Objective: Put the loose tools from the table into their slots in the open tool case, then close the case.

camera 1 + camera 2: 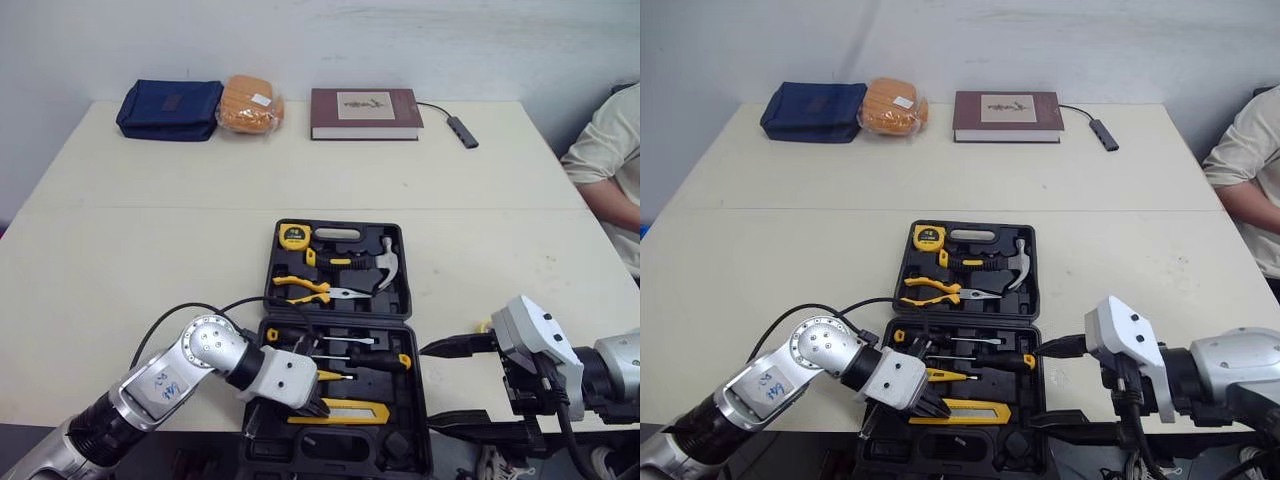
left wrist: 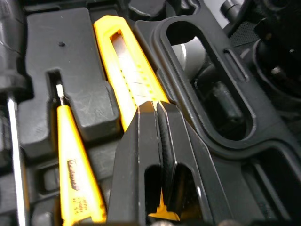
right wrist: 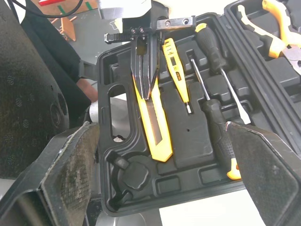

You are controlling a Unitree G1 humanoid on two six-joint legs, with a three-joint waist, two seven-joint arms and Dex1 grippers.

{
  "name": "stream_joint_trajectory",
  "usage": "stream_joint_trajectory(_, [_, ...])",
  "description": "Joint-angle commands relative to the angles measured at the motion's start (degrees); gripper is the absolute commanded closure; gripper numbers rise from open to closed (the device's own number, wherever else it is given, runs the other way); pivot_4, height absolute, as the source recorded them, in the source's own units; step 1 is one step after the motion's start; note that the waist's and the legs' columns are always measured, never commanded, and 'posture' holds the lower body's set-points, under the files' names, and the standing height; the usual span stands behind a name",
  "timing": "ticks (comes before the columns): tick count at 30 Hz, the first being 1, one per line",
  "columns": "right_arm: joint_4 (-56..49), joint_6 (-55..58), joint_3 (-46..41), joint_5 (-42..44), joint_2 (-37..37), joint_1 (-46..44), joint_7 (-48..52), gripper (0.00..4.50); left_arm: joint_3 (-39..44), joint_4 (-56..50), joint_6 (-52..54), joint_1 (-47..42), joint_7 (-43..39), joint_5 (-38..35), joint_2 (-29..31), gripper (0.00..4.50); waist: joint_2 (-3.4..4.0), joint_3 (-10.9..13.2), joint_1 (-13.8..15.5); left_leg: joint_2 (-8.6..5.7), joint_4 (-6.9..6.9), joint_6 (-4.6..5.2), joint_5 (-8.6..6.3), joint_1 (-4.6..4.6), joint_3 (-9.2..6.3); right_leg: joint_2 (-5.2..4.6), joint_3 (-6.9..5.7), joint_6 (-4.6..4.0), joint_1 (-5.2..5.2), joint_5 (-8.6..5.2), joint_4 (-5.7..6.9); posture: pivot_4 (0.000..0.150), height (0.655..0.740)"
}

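Observation:
The black tool case (image 1: 405, 290) lies open near the table's front edge. Its far half holds a tape measure (image 1: 294, 236), pliers (image 1: 300, 290) and a hammer (image 1: 387, 262). In the near half lie screwdrivers (image 3: 216, 52), a yellow test pen (image 2: 77, 165) and a yellow utility knife (image 1: 350, 411). My left gripper (image 2: 157, 106) is shut, its tips resting on top of the knife in its slot. Just off the case's right edge, my right gripper (image 1: 450, 385) stands wide open with nothing between its fingers.
Along the far edge sit a blue pouch (image 1: 170, 108), an orange bag (image 1: 250, 104), a dark red book (image 1: 364, 112) and a cabled adapter (image 1: 462, 130). A person's arm (image 1: 610, 160) rests at the right edge. Something yellow lies on the table right of the case, mostly hidden by my right gripper.

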Motion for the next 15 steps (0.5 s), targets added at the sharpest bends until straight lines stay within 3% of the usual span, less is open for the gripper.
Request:
stream_joint_trajectory(1, [-1.35,-0.50,-0.38,0.97,0.37,-0.33,0.04,0.00,-3.51,4.30,3.64,2.41,0.26,4.33,0.39,4.46,0.01,-0.02,0.00,0.00,-0.01,0.00,0.00,0.01,0.00,-0.01,0.00,0.00,0.01,0.00,-0.02,0.150,0.7400])
stream_joint_trajectory(3, [-1.22,-0.77,-0.19,0.24,0.47,-0.08,0.08,0.00,-1.94,3.84,3.20,2.50,0.30,2.65,-0.02,4.46,0.02,-0.02,0.00,0.00,-0.03,0.01,-0.01,0.01,-0.01,-0.01,0.00,0.00,0.01,0.00,-0.02,0.150,0.7400])
stream_joint_trajectory(8, [0.54,-0.10,-4.32,-0.55,1.97,1.40,-2.07,0.00,16.04,-3.97,11.23,5.03,-1.00,-19.06,0.98,4.46,-0.15,0.09,-0.16,0.01,-0.04,-0.03,0.02,-0.15,-0.03,-0.01,-0.01,0.00,-0.19,0.00,0.02,0.150,0.7400])
stream_joint_trajectory(12, [3.97,0.76,-11.29,-2.46,3.91,4.63,-2.82,0.00,31.52,-5.39,21.28,7.96,1.01,-32.27,5.52,2.79,-0.17,0.12,-0.11,0.02,0.06,-0.08,0.05,-0.30,-0.08,-0.01,-0.05,-0.01,-0.32,0.00,0.15,0.150,0.7400])
stream_joint_trajectory(15, [7.80,-0.40,-16.39,-6.80,5.61,8.64,-1.57,0.00,41.21,-3.02,25.27,11.51,3.65,-35.13,8.30,1.45,-0.17,0.12,-0.08,0.00,0.05,-0.07,0.04,-0.29,-0.08,-0.01,-0.06,-0.01,-0.28,0.00,0.10,0.150,0.7400])
